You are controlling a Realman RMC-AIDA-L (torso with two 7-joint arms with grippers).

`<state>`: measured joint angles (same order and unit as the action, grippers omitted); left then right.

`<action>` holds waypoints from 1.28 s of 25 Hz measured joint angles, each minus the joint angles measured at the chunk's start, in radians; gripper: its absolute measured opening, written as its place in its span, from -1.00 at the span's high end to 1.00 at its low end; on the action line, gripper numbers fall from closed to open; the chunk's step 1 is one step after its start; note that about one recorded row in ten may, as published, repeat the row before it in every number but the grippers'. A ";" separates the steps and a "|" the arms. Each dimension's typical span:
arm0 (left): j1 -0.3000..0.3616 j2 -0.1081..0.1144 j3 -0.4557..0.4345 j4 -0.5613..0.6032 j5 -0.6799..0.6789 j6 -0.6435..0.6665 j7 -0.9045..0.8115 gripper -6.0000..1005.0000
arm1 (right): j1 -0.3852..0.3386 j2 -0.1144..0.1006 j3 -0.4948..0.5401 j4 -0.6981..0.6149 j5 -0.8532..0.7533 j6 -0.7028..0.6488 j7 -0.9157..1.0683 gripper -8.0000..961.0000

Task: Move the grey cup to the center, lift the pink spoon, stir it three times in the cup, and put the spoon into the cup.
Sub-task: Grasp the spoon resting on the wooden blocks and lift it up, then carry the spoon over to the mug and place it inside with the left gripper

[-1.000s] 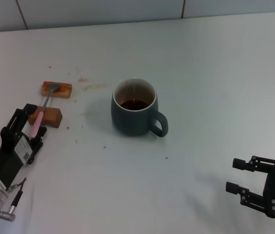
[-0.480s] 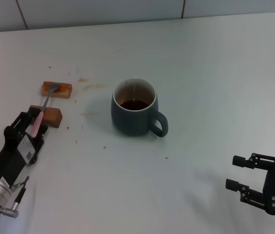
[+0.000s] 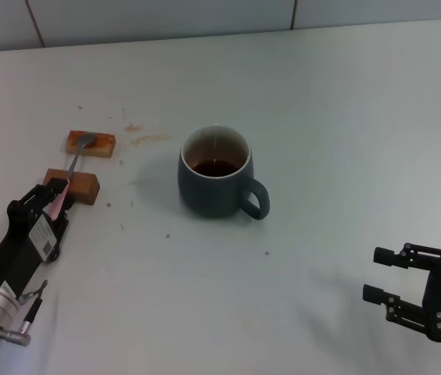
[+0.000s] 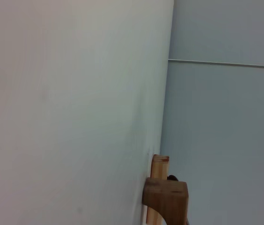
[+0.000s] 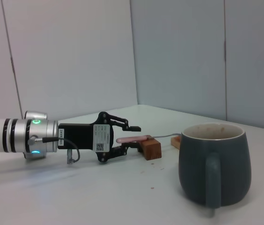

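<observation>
1. The right end effector [image 3: 378, 275] hovered low over the near right part of the white bench [image 3: 345, 117], its fingers spread wide and holding nothing, well apart from the cup.
2. The left end effector [image 3: 44, 197] sat at the near left, reaching toward the 2 wooden blocks; its fingers [image 5: 131, 127] stood open above and below the pink handle, and whether they touched it could not be told.
3. The pink spoon [image 3: 62, 186] lay across the blocks, its pale handle resting on the nearer block [image 3: 80, 186] and jutting toward the left end effector, its grey bowl on the farther block [image 3: 94, 144].
4. The grey cup [image 3: 215, 174] stood upright near the middle of the bench, to the right of the blocks and apart from them, with its handle turned toward the near right and a dark brown patch at the bottom inside.
5. Small brown stains [image 3: 144, 139] marked the bench between the farther block and the cup.
6. A pale tiled wall [image 3: 166, 16] rose behind the bench.
</observation>
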<state>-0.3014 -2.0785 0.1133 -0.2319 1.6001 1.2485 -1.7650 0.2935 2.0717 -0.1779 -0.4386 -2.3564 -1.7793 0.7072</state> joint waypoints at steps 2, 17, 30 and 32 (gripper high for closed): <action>-0.001 0.000 0.000 0.000 0.000 -0.001 0.000 0.12 | 0.000 0.000 0.000 0.000 0.000 0.000 0.000 -0.14; -0.004 0.000 0.000 -0.001 0.002 -0.009 0.006 0.51 | 0.007 0.001 0.000 0.001 -0.002 0.000 0.000 -0.14; -0.021 0.000 0.000 0.012 0.006 0.042 0.048 0.66 | 0.009 0.001 0.000 0.002 -0.004 0.000 0.009 -0.14; -0.027 0.001 -0.001 0.013 0.005 0.083 0.073 0.66 | 0.009 0.001 0.000 0.002 -0.004 0.000 0.010 -0.14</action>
<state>-0.3285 -2.0776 0.1122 -0.2189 1.6055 1.3315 -1.6923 0.3022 2.0723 -0.1779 -0.4363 -2.3608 -1.7794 0.7170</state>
